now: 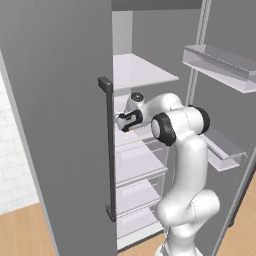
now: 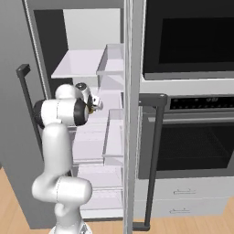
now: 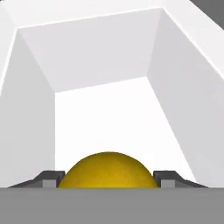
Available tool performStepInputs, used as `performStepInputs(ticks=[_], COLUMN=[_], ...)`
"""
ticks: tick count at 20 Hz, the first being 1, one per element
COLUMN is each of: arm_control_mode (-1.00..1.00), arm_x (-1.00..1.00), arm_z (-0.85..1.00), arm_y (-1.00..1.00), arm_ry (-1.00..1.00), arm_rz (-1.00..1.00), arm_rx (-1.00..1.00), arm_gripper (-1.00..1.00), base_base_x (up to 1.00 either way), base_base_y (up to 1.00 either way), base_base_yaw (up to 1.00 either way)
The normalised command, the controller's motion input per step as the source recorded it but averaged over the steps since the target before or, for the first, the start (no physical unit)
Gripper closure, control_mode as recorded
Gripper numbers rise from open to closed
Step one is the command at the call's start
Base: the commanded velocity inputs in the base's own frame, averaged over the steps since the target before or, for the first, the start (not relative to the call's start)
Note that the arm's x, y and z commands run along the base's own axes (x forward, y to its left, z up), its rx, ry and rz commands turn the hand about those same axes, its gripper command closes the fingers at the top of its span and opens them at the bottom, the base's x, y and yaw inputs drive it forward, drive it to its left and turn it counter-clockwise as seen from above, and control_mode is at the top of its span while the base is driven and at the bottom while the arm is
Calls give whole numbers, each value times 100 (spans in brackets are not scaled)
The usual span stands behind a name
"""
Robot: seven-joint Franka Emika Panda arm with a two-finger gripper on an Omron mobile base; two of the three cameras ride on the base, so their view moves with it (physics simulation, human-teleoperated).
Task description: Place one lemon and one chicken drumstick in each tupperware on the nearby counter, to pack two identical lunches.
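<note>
A yellow lemon (image 3: 108, 169) sits between my two finger tips in the hand view, and both tips press against its sides. My gripper (image 1: 122, 121) reaches into the open fridge at middle-shelf height, above a white shelf (image 1: 135, 132). In the right base view the gripper (image 2: 95, 106) points into the fridge from the left. White container walls (image 3: 100, 57) surround the lemon. The chicken drumstick, the tupperware and the counter are out of view.
The grey fridge door (image 1: 55, 125) with its dark handle (image 1: 108, 150) stands close on the left of the arm. The other door carries clear bins (image 1: 220, 65) on the right. A wall oven (image 2: 187, 41) with a dark handle (image 2: 153, 137) stands right of the fridge.
</note>
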Motion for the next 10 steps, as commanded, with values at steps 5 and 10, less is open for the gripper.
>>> performStepInputs(ticks=[5,10], arm_control_mode=[-100,-100], arm_x=[-100,-100], arm_z=[-3,59], arm_y=[-33,-13], arm_ry=[-19,0], arm_rz=[-8,-6], arm_rx=[3,4], arm_gripper=[100,100], base_base_x=[0,0], base_base_y=[0,0], base_base_yaw=[0,0])
